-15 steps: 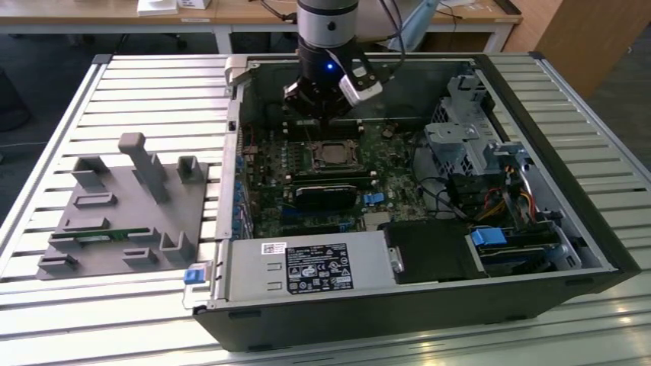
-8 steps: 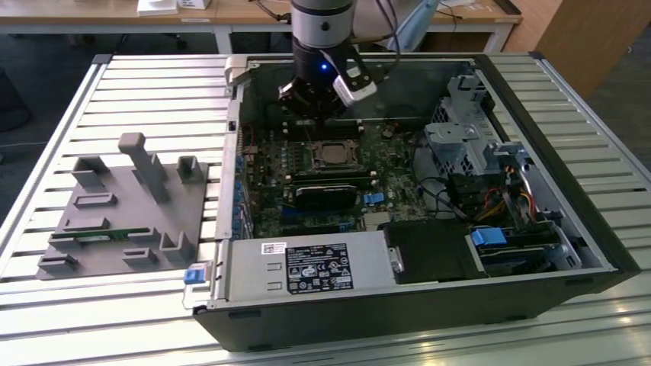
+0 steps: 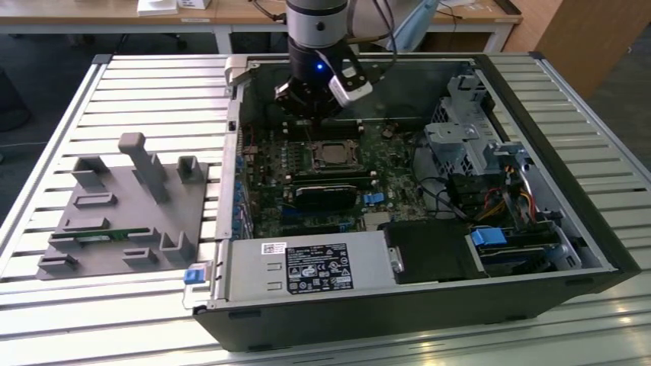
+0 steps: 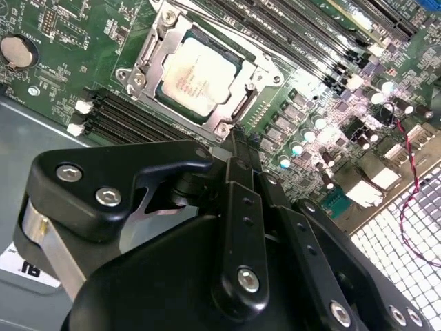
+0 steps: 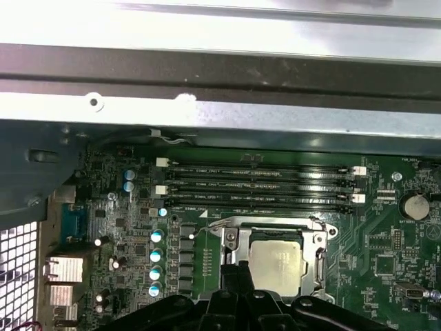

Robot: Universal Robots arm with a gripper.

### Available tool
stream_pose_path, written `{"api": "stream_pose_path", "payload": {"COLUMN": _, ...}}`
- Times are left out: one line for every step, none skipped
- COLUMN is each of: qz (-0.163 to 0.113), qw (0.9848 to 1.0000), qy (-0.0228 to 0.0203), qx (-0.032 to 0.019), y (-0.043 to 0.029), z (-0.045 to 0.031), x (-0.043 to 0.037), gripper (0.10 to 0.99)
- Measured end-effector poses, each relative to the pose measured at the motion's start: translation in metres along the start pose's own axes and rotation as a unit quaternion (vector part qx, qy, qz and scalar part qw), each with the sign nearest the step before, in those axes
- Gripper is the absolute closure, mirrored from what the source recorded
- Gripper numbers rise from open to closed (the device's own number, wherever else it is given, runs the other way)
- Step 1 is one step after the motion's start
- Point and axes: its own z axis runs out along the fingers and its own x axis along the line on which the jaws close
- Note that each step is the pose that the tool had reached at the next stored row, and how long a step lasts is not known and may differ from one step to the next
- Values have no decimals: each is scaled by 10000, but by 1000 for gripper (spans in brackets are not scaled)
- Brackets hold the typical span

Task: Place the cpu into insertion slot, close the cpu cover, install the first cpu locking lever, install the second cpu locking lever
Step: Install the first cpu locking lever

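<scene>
- Leftmost, in the exterior view: slatted metal worktop [image 3: 61, 84] carrying a grey fixture [image 3: 122, 213] with upright posts and shallow pockets. It stands apart from the case.
- Next along: open computer case [image 3: 585, 252] lying on its side, with the power supply [image 3: 305, 267] at its near edge.
- Green motherboard [image 3: 305, 213] lies flat on the case floor; a long black card [image 3: 328, 191] crosses it on the near side of the socket.
- Tool [image 4: 236, 138] hangs from the arm over the far part of the board, just beyond the socket.
- Fingers [image 4: 234, 200] are drawn narrow, close together. Both wrist views put the tips above the edge of the socket frame, not touching it.
- Nothing visible is gripped between the fingers.
- Cpu [image 4: 200, 74] sits seated in the insertion slot [image 4: 242, 103], pale metal face up and square to the socket.
- Cpu cover [image 4: 148, 48] lies down flat around the chip, whose face shows through the cut-out.
- Whether the locking levers are latched cannot be told.
- Memory slots [image 5: 262, 183] run in parallel rows just beside the socket, toward the case wall.
- Coin cell [image 5: 415, 205] sits on the board near the ends of those slots.
- Toward the exterior view's right: silver drive cage [image 3: 463, 133] against the case side, well apart from the socket.
- Cables [image 3: 498, 202] are bundled on the near side of the cage.
</scene>
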Motion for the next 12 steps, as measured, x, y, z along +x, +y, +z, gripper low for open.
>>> {"api": "stream_pose_path", "payload": {"qz": 0, "qw": 10000, "qy": 0, "qx": 0, "y": 0, "z": 0, "x": 5, "gripper": 965}}
{"api": "stream_pose_path", "payload": {"qz": 0, "qw": 10000, "qy": 0, "qx": 0, "y": 0, "z": 0, "x": 10, "gripper": 965}}
{"api": "stream_pose_path", "payload": {"qz": 0, "qw": 10000, "qy": 0, "qx": 0, "y": 0, "z": 0, "x": 18, "gripper": 965}}
{"api": "stream_pose_path", "payload": {"qz": 0, "qw": 10000, "qy": 0, "qx": 0, "y": 0, "z": -1, "x": 28, "gripper": 965}}
{"api": "stream_pose_path", "payload": {"qz": 0, "qw": 10000, "qy": 0, "qx": 0, "y": 0, "z": -2, "x": 42, "gripper": 965}}
{"api": "stream_pose_path", "payload": {"qz": 0, "qw": 10000, "qy": 0, "qx": 0, "y": 1, "z": -2, "x": 56, "gripper": 965}}
{"api": "stream_pose_path", "payload": {"qz": 0, "qw": 10000, "qy": 0, "qx": -1, "y": 1, "z": -2, "x": 71, "gripper": 965}}
{"api": "stream_pose_path", "payload": {"qz": 0, "qw": 10000, "qy": 0, "qx": -2, "y": 1, "z": -2, "x": 83, "gripper": 965}}
{"api": "stream_pose_path", "payload": {"qz": 0, "qw": 10000, "qy": 0, "qx": -2, "y": 2, "z": -3, "x": 96, "gripper": 965}}
{"api": "stream_pose_path", "payload": {"qz": 1, "qw": 10000, "qy": 0, "qx": -5, "y": 2, "z": -3, "x": 112, "gripper": 965}}
{"api": "stream_pose_path", "payload": {"qz": 1, "qw": 10000, "qy": 0, "qx": -8, "y": 2, "z": -4, "x": 130, "gripper": 965}}
{"api": "stream_pose_path", "payload": {"qz": 1, "qw": 10000, "qy": 0, "qx": -9, "y": 2, "z": -4, "x": 147, "gripper": 965}}
